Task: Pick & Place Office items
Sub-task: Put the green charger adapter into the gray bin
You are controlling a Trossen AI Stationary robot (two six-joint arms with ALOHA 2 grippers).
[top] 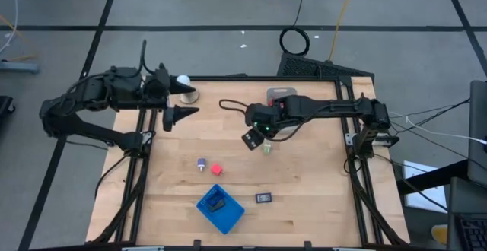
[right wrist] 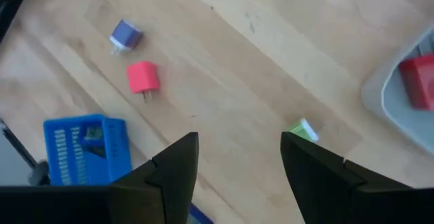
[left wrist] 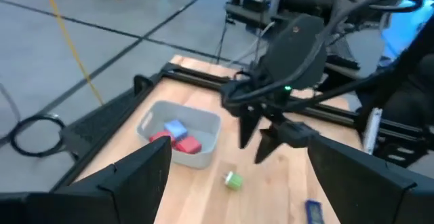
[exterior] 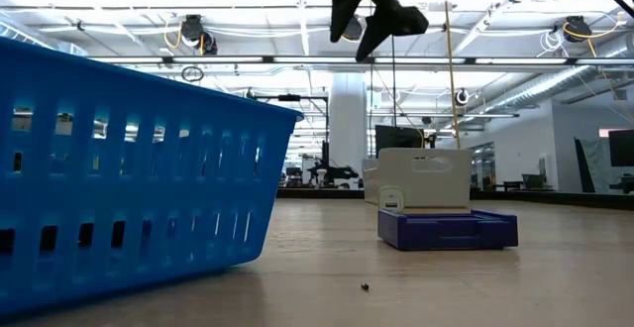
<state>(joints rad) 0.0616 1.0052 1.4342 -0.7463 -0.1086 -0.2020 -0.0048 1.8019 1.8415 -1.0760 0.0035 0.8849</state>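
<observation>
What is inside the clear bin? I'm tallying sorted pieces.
The clear bin holds two red pieces and one blue piece; anything beneath them or behind its near wall is hidden.

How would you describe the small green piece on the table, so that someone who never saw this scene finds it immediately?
Start at the wooden table and find the right gripper, which hangs open above its middle. The small green piece lies on the bare wood just beside that gripper, between it and the grey bin. It is the only green item; the nearby loose pieces are a red block and a blue-purple one.
</observation>
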